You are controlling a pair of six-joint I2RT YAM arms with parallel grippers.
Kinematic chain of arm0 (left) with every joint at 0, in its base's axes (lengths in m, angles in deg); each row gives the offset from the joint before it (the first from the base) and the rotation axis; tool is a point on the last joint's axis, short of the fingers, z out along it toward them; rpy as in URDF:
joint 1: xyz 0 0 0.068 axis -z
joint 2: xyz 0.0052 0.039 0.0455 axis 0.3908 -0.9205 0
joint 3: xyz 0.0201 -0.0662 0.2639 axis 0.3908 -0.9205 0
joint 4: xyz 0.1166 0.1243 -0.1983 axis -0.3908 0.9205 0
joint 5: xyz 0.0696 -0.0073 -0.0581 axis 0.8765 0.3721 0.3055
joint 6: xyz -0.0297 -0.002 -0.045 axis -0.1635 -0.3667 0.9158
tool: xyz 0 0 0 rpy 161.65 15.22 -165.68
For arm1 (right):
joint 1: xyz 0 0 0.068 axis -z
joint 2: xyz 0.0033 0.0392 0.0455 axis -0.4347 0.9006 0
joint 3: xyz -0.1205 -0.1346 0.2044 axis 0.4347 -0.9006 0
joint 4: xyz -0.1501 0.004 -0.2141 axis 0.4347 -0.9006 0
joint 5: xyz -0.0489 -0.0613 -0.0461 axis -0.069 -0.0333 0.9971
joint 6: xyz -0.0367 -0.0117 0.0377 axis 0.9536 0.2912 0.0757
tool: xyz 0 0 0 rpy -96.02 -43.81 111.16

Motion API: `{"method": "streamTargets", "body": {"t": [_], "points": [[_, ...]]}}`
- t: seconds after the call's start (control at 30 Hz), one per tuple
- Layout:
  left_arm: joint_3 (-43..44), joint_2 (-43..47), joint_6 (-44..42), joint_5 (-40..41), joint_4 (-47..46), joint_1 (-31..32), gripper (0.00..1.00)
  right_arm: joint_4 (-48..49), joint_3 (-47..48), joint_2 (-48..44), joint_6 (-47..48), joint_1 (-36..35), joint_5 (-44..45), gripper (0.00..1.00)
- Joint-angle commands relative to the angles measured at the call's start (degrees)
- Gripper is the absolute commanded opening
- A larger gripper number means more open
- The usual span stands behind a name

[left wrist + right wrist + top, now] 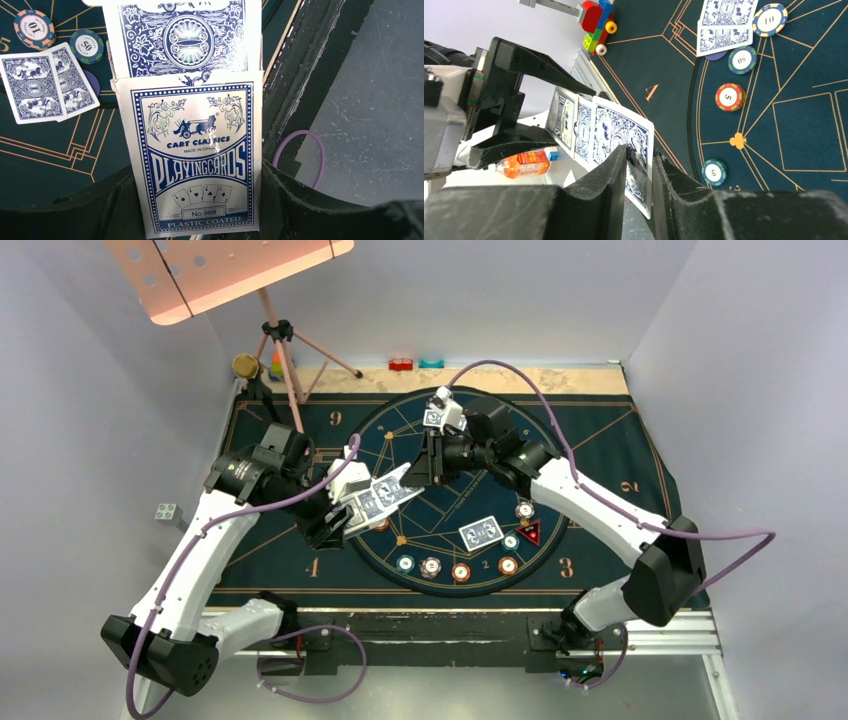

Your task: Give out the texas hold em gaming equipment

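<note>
Playing cards (182, 37) stick out of the open top of the card box (192, 150), blue backs showing. My left pincer (195, 172) is pressed tight on that box, one finger against each long side, holding it tilted above the left part of the round centre of the dark blue mat (620, 455). My right pincer (640, 165) has its two fingers close together, with only a narrow gap between them. The outermost card (621, 127) of the little fan coming out of the box passes through that gap. It lies against one finger, but I cannot tell whether both pads are actually pinching it. A pair of cards (480, 532) lies face down and overlapping on the mat, right of centre and nearer my bases (one half covers the other). Chips sit around another pair, on the left part of the mat: a ten chip (33, 29) and a green fifty chip (86, 46) just beside it, and a dark blue chip (91, 81) peeking out from under one card's edge. More chips (461, 572) curve along the near rim of the circle. A red triangle marker (529, 534) lies on the mat just right of the first pair.
</note>
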Motion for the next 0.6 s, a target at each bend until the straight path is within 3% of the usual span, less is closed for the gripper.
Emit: {"method": "streamTargets", "body": {"t": [0.0,0.23,0.57], "points": [[1.96,0.25,-0.81,-2.35,-0.80,0.16,0.00,-1.06,1.58,-4.38,1.12,1.50,1.47,0.22],[2.00,0.25,-0.89,-2.35,-0.74,0.16,0.00,-1.21,-4.78,-11.49,0.94,5.74,0.98,0.13],[1.74,0.17,-1.05,-3.02,-0.55,0.16,0.00,-6.74,-17.65,-17.38,2.17,10.49,5.80,0.08]]}}
